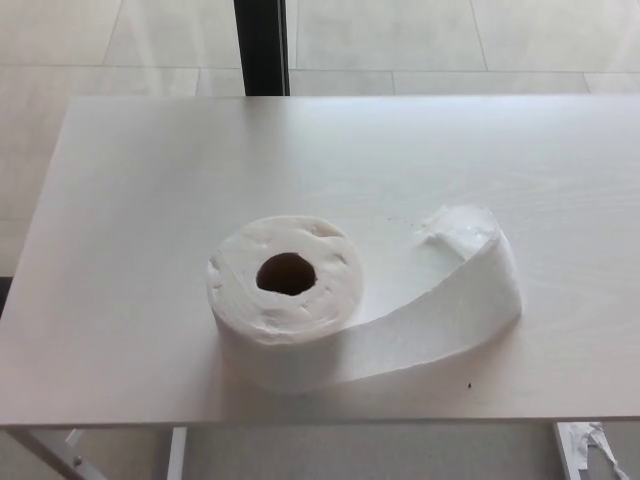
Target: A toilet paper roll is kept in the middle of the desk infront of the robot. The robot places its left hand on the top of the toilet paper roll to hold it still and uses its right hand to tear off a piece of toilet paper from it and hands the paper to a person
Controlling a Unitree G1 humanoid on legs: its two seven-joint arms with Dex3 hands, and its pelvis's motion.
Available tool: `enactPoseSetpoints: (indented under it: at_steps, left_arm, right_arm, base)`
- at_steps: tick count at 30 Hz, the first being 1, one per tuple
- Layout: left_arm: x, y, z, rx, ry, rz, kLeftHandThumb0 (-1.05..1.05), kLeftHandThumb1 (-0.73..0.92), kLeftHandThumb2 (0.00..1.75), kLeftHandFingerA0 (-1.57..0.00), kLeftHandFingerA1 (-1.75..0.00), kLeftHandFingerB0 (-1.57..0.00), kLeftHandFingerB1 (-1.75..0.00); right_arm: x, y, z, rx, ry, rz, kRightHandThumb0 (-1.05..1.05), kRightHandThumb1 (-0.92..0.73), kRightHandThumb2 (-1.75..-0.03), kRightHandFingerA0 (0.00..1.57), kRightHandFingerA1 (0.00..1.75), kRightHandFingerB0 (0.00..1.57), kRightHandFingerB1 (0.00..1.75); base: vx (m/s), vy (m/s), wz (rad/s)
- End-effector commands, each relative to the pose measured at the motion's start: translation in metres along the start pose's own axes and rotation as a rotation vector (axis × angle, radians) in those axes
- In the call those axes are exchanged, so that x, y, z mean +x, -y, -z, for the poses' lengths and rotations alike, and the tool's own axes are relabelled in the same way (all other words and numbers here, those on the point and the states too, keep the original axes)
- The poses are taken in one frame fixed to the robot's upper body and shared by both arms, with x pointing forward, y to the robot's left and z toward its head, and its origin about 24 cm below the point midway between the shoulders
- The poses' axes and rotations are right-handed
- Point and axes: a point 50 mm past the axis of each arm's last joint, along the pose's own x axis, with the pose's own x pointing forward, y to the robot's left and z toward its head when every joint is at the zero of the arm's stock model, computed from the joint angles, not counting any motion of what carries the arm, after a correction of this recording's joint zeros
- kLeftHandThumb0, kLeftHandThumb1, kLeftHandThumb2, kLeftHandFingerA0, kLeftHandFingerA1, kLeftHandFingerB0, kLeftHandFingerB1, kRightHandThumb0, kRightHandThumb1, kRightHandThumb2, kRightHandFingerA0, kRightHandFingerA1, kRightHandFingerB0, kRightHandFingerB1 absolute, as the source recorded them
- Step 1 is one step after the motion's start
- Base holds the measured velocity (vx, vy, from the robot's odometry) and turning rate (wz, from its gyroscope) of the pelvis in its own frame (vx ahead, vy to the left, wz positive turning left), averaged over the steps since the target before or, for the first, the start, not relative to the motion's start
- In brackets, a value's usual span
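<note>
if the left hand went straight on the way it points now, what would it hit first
That cannot be judged: neither hand is in view. Only the toilet paper roll standing on end on the desk, its loose tail curling right.
</note>
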Motion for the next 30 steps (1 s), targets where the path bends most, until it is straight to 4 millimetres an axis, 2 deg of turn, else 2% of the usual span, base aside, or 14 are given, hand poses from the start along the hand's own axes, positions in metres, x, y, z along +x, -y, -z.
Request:
enactPoseSetpoints:
  at_steps: [1,3,4,7,9,10,11,12,15,16,17,19,21,30]
  left_arm:
    - [-0.023,-0.020,-0.124,-0.203,0.505,-0.109,-0.91,0.76,0.64,-0.34,-1.07,-0.30,-0.90]
    - [-0.038,-0.021,-0.157,-0.196,0.609,-0.143,-0.96,0.76,0.63,-0.55,-1.03,-0.32,-0.96]
    - [-0.062,-0.020,-0.193,-0.170,0.738,-0.173,-1.03,0.77,0.62,-1.05,-0.89,-0.39,-0.96]
    - [-0.107,-0.013,-0.250,-0.104,1.001,-0.228,-0.98,0.80,0.65,-1.31,-1.07,-0.38,-0.82]
    - [-0.126,-0.004,-0.272,-0.066,1.146,-0.255,-1.04,0.62,0.91,-1.26,-1.10,-0.38,-0.76]
    - [-0.140,0.002,-0.284,-0.036,1.192,-0.235,-1.02,0.63,1.11,-0.84,-0.88,-0.27,-0.69]
    - [-0.158,0.015,-0.304,0.024,1.235,-0.249,-0.81,0.63,0.97,-1.26,-1.41,-0.21,-0.53]
    - [-0.172,0.029,-0.317,0.064,1.283,-0.235,-0.67,0.81,0.67,-1.05,-1.58,-0.25,-0.39]
    - [-0.176,0.035,-0.321,0.101,1.310,-0.243,-0.67,0.81,0.67,-1.05,-1.58,-0.25,-0.39]
    - [-0.185,0.047,-0.328,0.169,1.362,-0.251,-0.52,0.83,0.63,-0.26,-0.84,-0.24,-0.40]
    - [-0.193,0.059,-0.334,0.217,1.405,-0.249,-0.50,0.82,0.63,-0.32,-0.59,-0.23,-0.43]
    - [-0.205,0.077,-0.340,0.252,1.460,-0.230,-0.51,0.79,0.63,-0.30,-0.56,-0.23,-0.45]
    - [-0.221,0.108,-0.346,0.292,1.597,-0.125,-0.41,0.79,0.63,-0.26,-0.58,-0.20,-0.45]
    - [-0.226,0.197,-0.330,0.505,1.644,0.069,-0.64,0.80,0.64,-0.24,-0.55,-0.26,-0.38]
  right_arm:
    - [-0.003,0.008,-0.115,0.268,0.543,0.055,-0.61,-0.62,-0.58,0.44,0.56,0.24,0.39]
    - [-0.008,0.004,-0.138,0.252,0.657,0.072,-0.62,-0.63,-0.59,0.47,0.62,0.24,0.40]
    - [-0.015,0.001,-0.162,0.276,0.747,0.041,-0.68,-0.63,-0.59,0.37,0.57,0.24,0.43]
    - [-0.038,-0.014,-0.215,0.266,0.940,-0.015,-0.67,-0.64,-0.59,0.33,0.49,0.24,0.41]
    - [-0.052,-0.025,-0.239,0.253,1.022,-0.050,-0.66,-0.64,-0.59,0.34,0.44,0.24,0.38]
    - [-0.060,-0.033,-0.251,0.266,1.082,-0.108,-0.65,-0.62,-0.58,0.32,0.44,0.24,0.35]
    - [-0.071,-0.052,-0.266,0.198,1.146,-0.140,-0.66,-0.50,-0.82,0.23,0.46,0.17,0.41]
    - [-0.080,-0.069,-0.276,0.155,1.191,-0.212,-0.65,-0.51,-0.81,0.20,0.47,0.15,0.40]
    - [-0.082,-0.075,-0.279,0.113,1.215,-0.229,-0.65,-0.51,-0.81,0.20,0.47,0.15,0.40]
    - [-0.087,-0.090,-0.284,0.040,1.244,-0.270,-0.66,-0.51,-0.83,0.31,0.51,0.13,0.40]
    - [-0.092,-0.106,-0.287,-0.028,1.261,-0.315,-0.66,-0.48,-0.81,0.26,0.49,0.17,0.41]
    - [-0.099,-0.130,-0.290,-0.117,1.262,-0.390,-0.62,-0.58,-0.58,0.24,0.42,0.23,0.30]
    - [-0.112,-0.169,-0.286,-0.278,1.257,-0.499,-0.67,-0.58,-0.58,0.22,0.43,0.23,0.32]
    - [-0.115,-0.237,-0.250,-0.583,1.182,-0.730,-0.66,-0.63,-0.59,0.20,0.44,0.24,0.30]
  base:
    - [0.00,0.000,0.00]
    - [0.00,0.000,0.00]
    - [0.00,0.000,0.00]
    - [0.00,0.000,0.00]
    - [0.00,0.000,0.00]
    - [0.00,0.000,0.00]
    - [0.00,0.000,0.00]
    - [0.00,0.000,0.00]
    - [0.00,0.000,0.00]
    - [0.00,0.000,0.00]
    - [0.00,0.000,0.00]
    - [0.00,0.000,0.00]
    - [0.00,0.000,0.00]
    - [0.00,0.000,0.00]
